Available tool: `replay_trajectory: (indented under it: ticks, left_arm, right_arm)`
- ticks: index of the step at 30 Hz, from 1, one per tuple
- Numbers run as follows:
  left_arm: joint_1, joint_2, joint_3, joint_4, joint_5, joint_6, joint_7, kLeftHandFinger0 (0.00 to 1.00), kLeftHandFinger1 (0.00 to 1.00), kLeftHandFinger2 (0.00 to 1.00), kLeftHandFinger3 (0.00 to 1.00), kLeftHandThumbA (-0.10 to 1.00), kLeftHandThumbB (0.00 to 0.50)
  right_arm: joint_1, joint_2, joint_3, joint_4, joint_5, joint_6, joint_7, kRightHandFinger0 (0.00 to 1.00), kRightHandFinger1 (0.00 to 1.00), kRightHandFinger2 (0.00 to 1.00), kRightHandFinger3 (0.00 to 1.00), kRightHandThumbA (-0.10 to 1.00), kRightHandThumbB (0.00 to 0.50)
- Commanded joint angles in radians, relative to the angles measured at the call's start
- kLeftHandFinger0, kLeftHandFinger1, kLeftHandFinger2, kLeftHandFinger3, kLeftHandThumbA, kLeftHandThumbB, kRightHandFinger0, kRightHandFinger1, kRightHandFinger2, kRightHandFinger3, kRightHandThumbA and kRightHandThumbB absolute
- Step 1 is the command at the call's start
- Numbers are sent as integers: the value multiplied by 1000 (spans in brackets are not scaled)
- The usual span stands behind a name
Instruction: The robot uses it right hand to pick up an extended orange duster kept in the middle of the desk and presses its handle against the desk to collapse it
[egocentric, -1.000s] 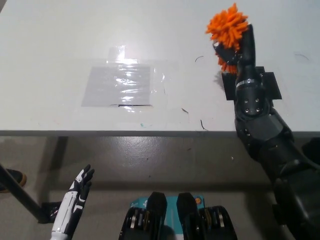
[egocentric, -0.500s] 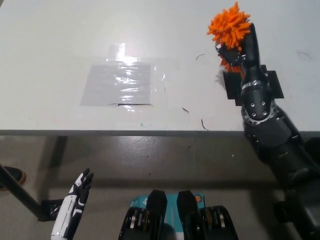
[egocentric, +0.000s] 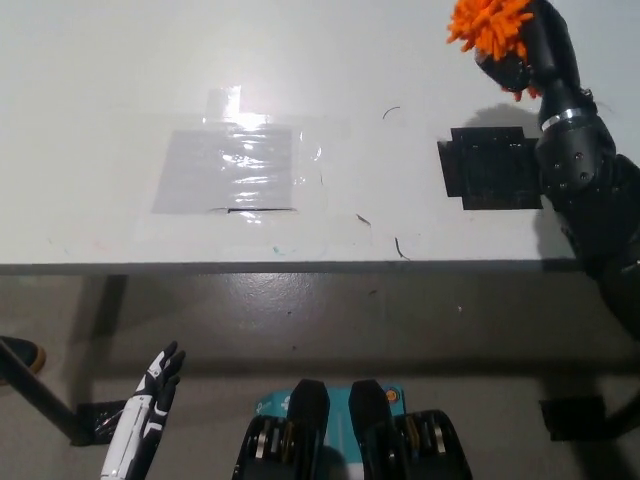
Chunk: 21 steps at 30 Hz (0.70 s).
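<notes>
The orange duster (egocentric: 489, 24) shows its fluffy head at the top right of the head view, partly cut off by the picture's top edge. My black right hand (egocentric: 530, 55) is shut on it just below the head, above the white desk (egocentric: 120, 90). The duster's handle is hidden by the hand. My white left hand (egocentric: 150, 405) hangs open at the lower left, below the desk's front edge, holding nothing.
A black square pad (egocentric: 490, 168) lies on the desk under my right forearm. A sheet of clear film (egocentric: 230, 170) is taped flat near the desk's middle. The desk's front edge (egocentric: 300, 266) runs across the picture, with floor below it.
My right hand has carried the duster up and to the right, off the black pad toward the far right of the desk. The left hand has hardly moved.
</notes>
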Motion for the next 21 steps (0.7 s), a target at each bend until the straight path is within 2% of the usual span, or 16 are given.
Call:
replay_trajectory:
  ticks: [1,4,7,8,10,12,13,14,15,16,17,18,19,21]
  left_arm:
    - [8,9,-1,-21,-3,-41,10,1000,1000,1000,1000,1000,500]
    - [8,10,-2,-21,-2,-41,10,1000,1000,1000,1000,1000,500]
    - [8,5,-4,-19,1,-41,12,1000,1000,1000,1000,1000,500]
    - [9,6,-5,-20,0,-41,12,1000,1000,1000,1000,1000,500]
    - [8,6,-7,-19,1,-41,12,1000,1000,1000,1000,1000,500]
    - [8,7,-7,-19,1,-41,13,1000,1000,1000,1000,1000,500]
    - [5,7,-6,-18,-1,-41,12,1000,1000,1000,1000,1000,500]
    - [1,8,-4,-16,-4,-41,11,1000,1000,1000,1000,1000,500]
    - [1,8,-4,-16,-4,-41,11,1000,1000,1000,1000,1000,500]
    - [1,8,-4,-16,-4,-41,11,1000,1000,1000,1000,1000,500]
    - [2,10,-5,-19,-3,-41,11,1000,1000,1000,1000,1000,500]
    - [3,12,-7,-22,10,-41,24,1000,1000,1000,1000,1000,500]
    - [2,13,-6,-19,17,-41,26,1000,1000,1000,1000,1000,500]
    - [1,13,-6,-19,17,-41,25,1000,1000,1000,1000,1000,500]
  right_arm:
    - [-87,-24,81,10,-133,109,15,0,293,631,671,-100,193]
    - [-89,-25,95,11,-129,116,10,0,297,616,646,-100,193]
    - [-114,-9,151,120,-138,136,119,35,516,871,818,-100,166]
    - [-118,-1,163,132,-143,174,153,62,559,907,856,-100,169]
    - [-119,2,175,139,-146,186,177,53,528,855,814,-100,176]
    - [-120,2,176,139,-145,189,180,49,522,845,801,-100,174]
    - [-124,8,186,153,-150,217,225,381,782,1000,1000,50,162]
    - [-131,17,202,172,-155,261,297,392,723,850,828,60,174]
    - [-131,16,203,171,-154,263,299,379,667,750,705,60,172]
    - [-131,16,204,170,-153,265,301,370,647,714,663,60,172]
    - [-146,19,215,181,-155,297,376,774,1000,1000,1000,456,297]
    - [-167,22,241,196,-169,349,498,1000,1000,1000,1000,653,370]
    - [-167,19,255,181,-182,361,515,1000,1000,1000,1000,739,440]
    - [-166,17,260,171,-184,368,525,1000,1000,1000,1000,753,461]
